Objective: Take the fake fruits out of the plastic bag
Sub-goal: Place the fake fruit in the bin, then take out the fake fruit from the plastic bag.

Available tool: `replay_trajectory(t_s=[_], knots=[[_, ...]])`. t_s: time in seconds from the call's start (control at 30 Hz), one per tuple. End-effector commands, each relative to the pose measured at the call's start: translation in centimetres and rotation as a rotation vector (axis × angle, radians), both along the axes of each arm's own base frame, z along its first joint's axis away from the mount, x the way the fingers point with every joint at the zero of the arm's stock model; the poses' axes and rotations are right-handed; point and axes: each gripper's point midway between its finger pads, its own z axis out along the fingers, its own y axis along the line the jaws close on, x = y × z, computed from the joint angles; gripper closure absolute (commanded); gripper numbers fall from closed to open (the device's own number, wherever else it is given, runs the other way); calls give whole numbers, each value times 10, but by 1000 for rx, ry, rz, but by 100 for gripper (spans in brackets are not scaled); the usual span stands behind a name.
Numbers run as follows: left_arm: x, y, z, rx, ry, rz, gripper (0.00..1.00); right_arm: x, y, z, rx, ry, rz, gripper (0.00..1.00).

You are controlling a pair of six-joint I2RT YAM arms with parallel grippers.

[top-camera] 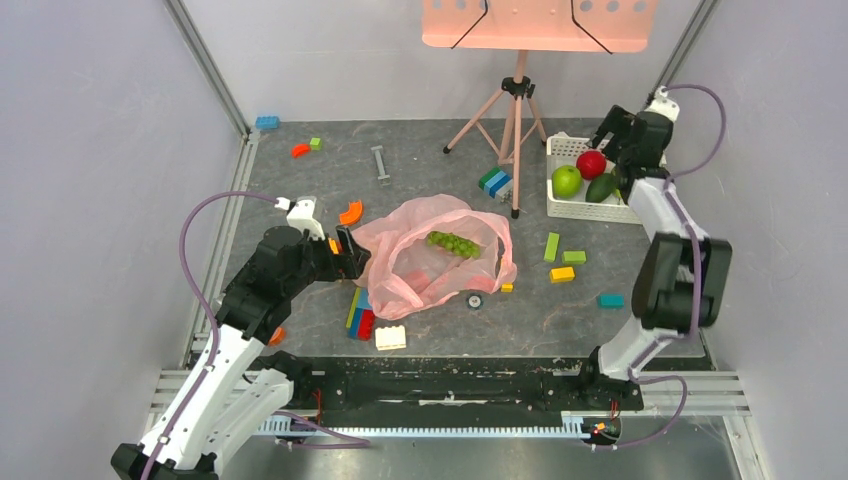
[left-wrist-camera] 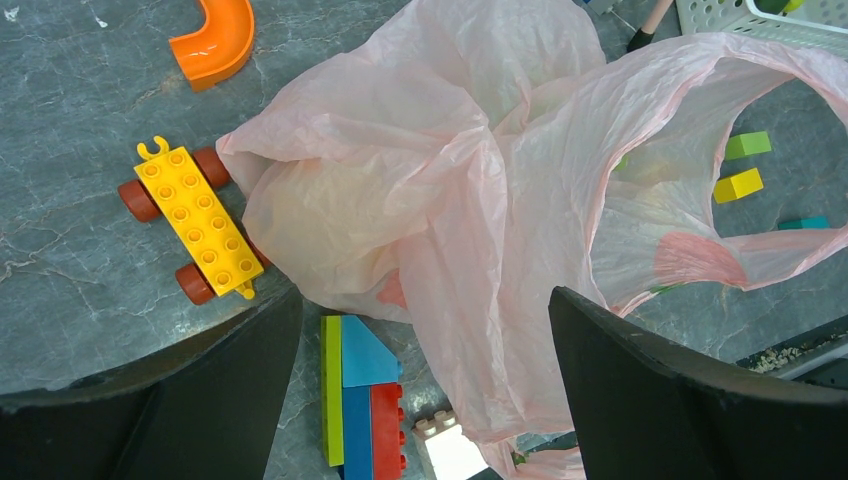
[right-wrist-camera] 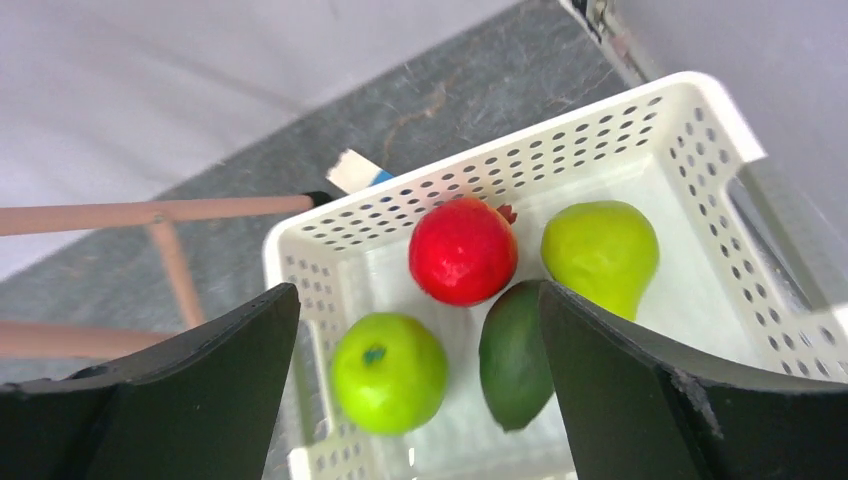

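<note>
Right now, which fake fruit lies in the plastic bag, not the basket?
The green grapes, in the pink bag; the red fruit, green apple, avocado and pear sit in the basket.

This is a robotics lab test cell, not a home or a shop; plain grey walls (top-camera: 100,120) framed by aluminium posts (top-camera: 208,65) box in a small table (top-camera: 420,150) with a stone-look surface; a left arm (top-camera: 230,340) and a right arm (top-camera: 675,270) are bolted to a black base rail (top-camera: 450,385) at its near edge, purple cables (top-camera: 186,235) looping off them; a tripod (top-camera: 515,110) carries a pink panel (top-camera: 540,25) at the back; the props are toys: building blocks (top-camera: 360,318), fake fruits (top-camera: 567,180) in a white basket (top-camera: 585,212), a plastic bag (top-camera: 430,225).
</note>
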Motion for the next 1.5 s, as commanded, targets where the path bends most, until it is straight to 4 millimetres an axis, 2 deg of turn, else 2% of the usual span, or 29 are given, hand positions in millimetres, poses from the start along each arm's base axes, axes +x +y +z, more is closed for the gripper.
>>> replay_trajectory(t_s=[0.0,0.1,0.23,0.3,0.37,0.53,0.63,0.8,0.97,1.03,1.13,1.27,1.47], knots=[[1,-2,5,8,-28,-20,1,-48,4,59,28,-165,-59,9],[2,-2,5,7,-26,-17,1,-85,26,60,67,-193,4,9],[3,-2,3,7,-17,-14,1,-130,75,69,54,-214,121,11],[3,-1,2,8,-16,-11,1,-149,101,76,43,-218,182,13],[4,0,2,13,-16,-3,2,-169,140,88,36,-238,280,14],[8,12,3,21,-27,79,3,-218,203,104,88,-282,485,23],[10,12,0,-28,4,129,6,-243,240,106,129,-294,625,28],[18,10,-8,-115,26,210,10,-276,299,95,152,-257,823,33],[31,9,-14,-143,35,263,18,-306,368,57,90,-169,979,34],[37,7,-14,-163,32,277,22,-310,386,43,100,-154,1006,34],[48,5,-18,-184,25,303,28,-306,400,11,118,-102,1009,35],[63,4,-30,-176,38,338,28,-297,415,-21,102,-26,998,37],[85,1,-48,-169,49,377,28,-286,442,-43,104,15,1029,37]])
